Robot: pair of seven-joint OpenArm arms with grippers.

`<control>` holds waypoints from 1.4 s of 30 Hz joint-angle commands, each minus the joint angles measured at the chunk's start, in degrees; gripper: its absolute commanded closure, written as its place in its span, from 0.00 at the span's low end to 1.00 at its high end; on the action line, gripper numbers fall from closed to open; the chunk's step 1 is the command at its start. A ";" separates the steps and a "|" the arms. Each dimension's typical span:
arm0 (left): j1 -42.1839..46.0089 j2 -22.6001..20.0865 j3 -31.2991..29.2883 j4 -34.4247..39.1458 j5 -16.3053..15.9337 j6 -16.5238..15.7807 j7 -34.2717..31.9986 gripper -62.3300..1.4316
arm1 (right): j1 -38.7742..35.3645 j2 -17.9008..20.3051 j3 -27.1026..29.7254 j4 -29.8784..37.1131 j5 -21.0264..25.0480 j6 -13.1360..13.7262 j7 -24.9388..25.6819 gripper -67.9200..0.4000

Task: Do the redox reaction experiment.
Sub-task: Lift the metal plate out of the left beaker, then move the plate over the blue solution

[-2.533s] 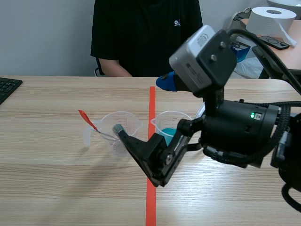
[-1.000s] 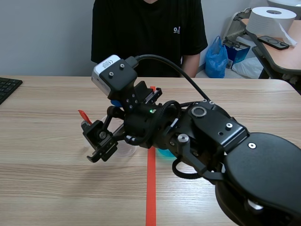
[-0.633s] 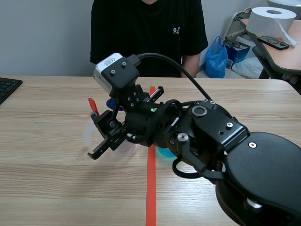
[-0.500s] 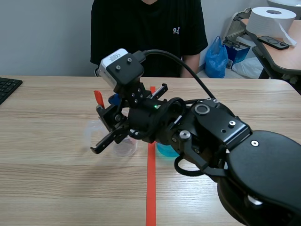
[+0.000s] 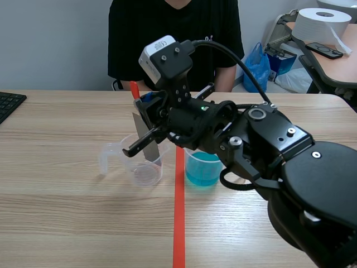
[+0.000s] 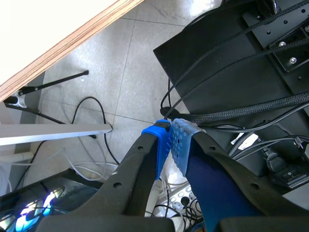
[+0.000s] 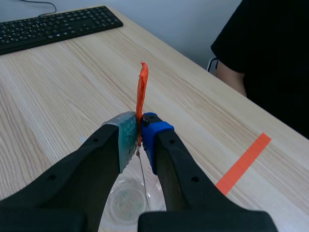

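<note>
One strip (image 7: 141, 94), right gripper (image 7: 139, 126) clamped, at beaker (image 5: 146, 172) mouth.

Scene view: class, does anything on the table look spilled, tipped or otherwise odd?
Nothing stands out. The clear cup and the cup of blue liquid stand upright, no spill shows, and the right gripper holds the metal strip over the clear cup.

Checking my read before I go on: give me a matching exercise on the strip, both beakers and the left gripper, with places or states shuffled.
Things:
1. red-tabbed strip
2. clear beaker
3. blue-liquid beaker
4. left gripper

Places or states:
A. shut on nothing, above the floor
B. right of the tape line in the scene view
C. pinched in the right gripper
D. left of the tape line, beneath the strip

Pairs: 1-C, 2-D, 3-B, 4-A
</note>
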 commanded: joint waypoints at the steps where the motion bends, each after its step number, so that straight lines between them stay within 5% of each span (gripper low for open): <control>1: 0.44 -0.35 0.00 0.70 -0.33 0.02 -0.59 0.91 | 1.97 0.48 0.17 1.18 0.37 0.33 1.42 0.97; 12: 0.44 -0.35 0.00 0.70 -0.33 0.02 -0.76 0.91 | 3.26 4.46 0.20 6.19 0.37 5.49 3.06 0.97; 23: 0.28 -0.50 0.00 0.70 -0.33 0.02 -0.74 0.91 | 3.19 9.25 0.22 19.58 2.25 7.48 -5.18 0.97; 32: 0.11 -0.48 -0.02 0.70 -0.31 0.02 -0.76 0.91 | 3.19 14.60 4.70 28.35 15.39 12.48 -12.76 0.97; 42: 0.11 -0.48 -0.02 0.70 -0.33 0.02 -0.74 0.91 | 3.19 21.70 15.85 29.22 32.33 17.70 -19.45 0.97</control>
